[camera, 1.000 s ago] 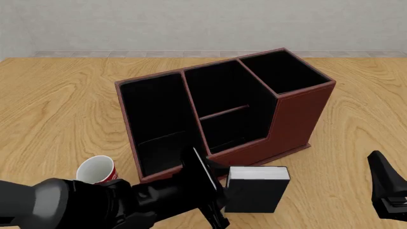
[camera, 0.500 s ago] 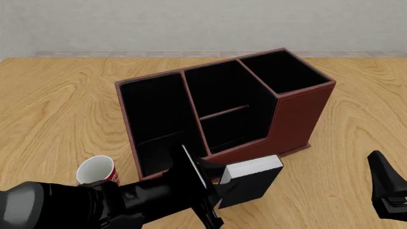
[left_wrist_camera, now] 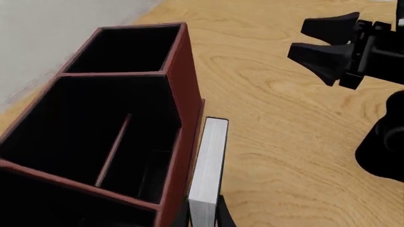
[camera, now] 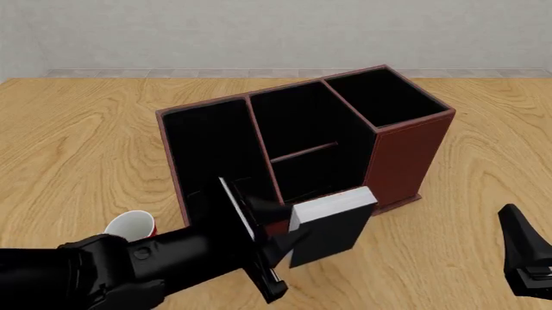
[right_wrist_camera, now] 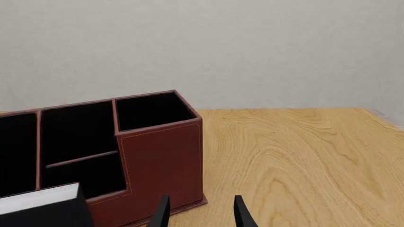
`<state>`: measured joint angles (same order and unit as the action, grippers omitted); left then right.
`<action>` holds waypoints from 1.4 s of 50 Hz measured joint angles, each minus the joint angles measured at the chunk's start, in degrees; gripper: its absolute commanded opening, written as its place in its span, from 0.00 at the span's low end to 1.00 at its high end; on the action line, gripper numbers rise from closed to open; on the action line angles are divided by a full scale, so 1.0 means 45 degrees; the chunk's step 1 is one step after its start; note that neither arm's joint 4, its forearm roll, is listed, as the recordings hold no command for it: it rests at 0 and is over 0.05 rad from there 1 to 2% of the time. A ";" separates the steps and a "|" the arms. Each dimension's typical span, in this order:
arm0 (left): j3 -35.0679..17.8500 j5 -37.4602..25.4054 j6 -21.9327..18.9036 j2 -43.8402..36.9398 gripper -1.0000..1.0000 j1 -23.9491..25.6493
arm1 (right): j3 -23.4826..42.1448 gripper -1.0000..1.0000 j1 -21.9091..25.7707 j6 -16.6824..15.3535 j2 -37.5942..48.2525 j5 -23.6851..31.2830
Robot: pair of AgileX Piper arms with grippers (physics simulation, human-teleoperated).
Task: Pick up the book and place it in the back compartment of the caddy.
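My left tool [camera: 274, 240]: clamped on the book [camera: 332, 223], gripping one end, spine tilted.
Book position: off the tabletop [camera: 77, 142], just beside the caddy [camera: 405, 152], at its low stepped wall.
Back compartment [camera: 298, 132]: empty, behind the thin divider.
Risk: the book's lower corner could catch that low wall and twist in my grip.
My right tool [right_wrist_camera: 197, 213]: parted, holding nothing, well clear.

Simulated tabletop: bare wooden table [camera: 77, 129], blank wall [right_wrist_camera: 252, 47].
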<state>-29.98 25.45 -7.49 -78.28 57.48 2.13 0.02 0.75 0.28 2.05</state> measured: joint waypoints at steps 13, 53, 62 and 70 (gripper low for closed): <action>-0.0411 -0.0647 0.0177 0.0978 0.00 -0.0063 | 0.0005 1.00 0.0002 0.0002 0.0006 0.0000; -0.1642 -0.0811 0.0132 0.1785 0.00 -0.1176 | 0.0011 1.00 0.0008 0.0003 0.0003 0.0010; -0.1746 -0.0687 0.0020 0.1571 0.00 -0.1373 | 0.0005 1.00 0.0010 0.0003 0.0009 -0.0003; -0.1911 -0.0566 -0.0097 0.1197 0.00 -0.1512 | 0.0007 1.00 0.0011 0.0004 0.0007 0.0000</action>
<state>-38.58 22.90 -7.93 -72.89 50.67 2.16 0.07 0.77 0.31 2.05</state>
